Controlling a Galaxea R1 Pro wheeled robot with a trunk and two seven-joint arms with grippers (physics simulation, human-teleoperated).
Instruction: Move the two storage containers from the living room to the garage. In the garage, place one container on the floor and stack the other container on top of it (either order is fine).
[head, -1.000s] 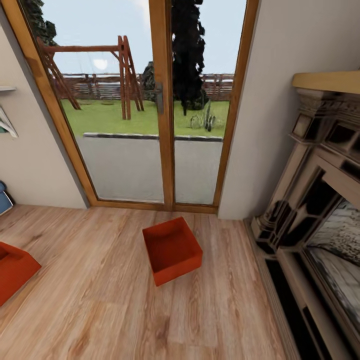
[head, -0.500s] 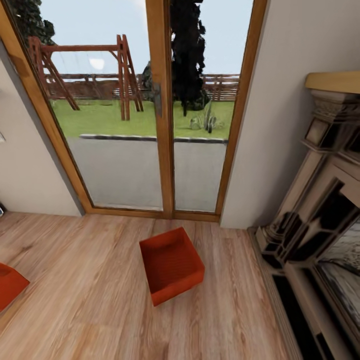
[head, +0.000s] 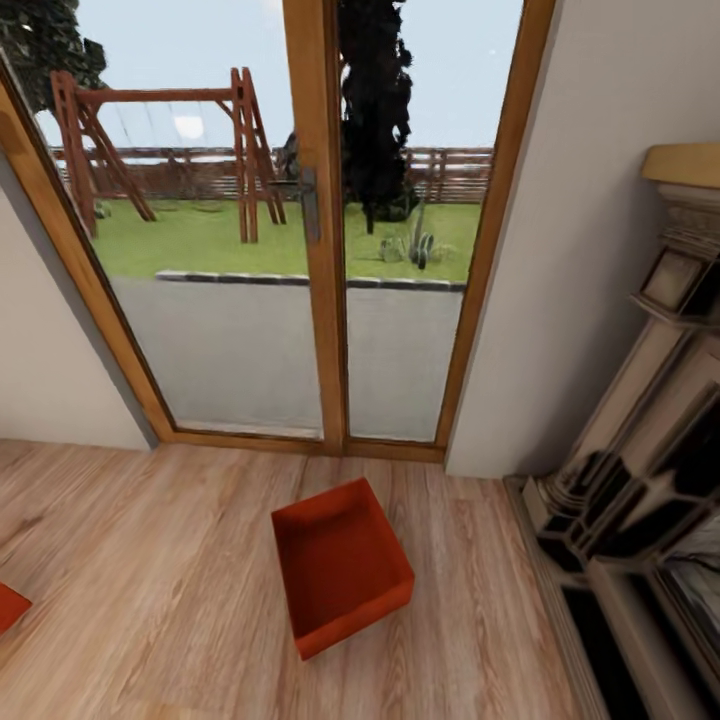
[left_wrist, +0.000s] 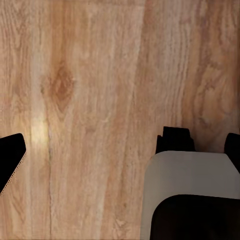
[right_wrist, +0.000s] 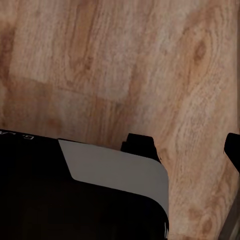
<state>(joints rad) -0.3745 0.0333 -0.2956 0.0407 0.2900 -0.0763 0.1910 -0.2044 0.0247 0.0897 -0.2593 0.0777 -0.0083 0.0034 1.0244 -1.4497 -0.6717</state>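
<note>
1. Living room, head view: I log a light wood-plank floor (head: 180, 560) and wood-framed glass doors (head: 310, 240) at 12 o'clock, with a lawn and a swing frame (head: 160, 140) outside.
2. Fireplace surround (head: 640, 440), dark and cream, at 3 o'clock along the right wall.
3. First storage container (head: 340, 565), orange-red, open-top and empty, sitting on the planks at 6 o'clock of the doors, turned at an angle to them.
4. Second storage container (head: 8, 606): an orange-red corner at 8 o'clock at the frame edge, well apart from the first.
5. Left gripper (left_wrist: 200, 142): I see dark finger stubs spread over bare planks, claw released and holding nothing.
6. Right gripper (right_wrist: 185, 147): fingers likewise apart over bare planks, nothing grasped.
7. Progress, my judgement: neither container is lifted and both lie in the living room, so pickup, carrying to the garage and stacking all remain.
</note>
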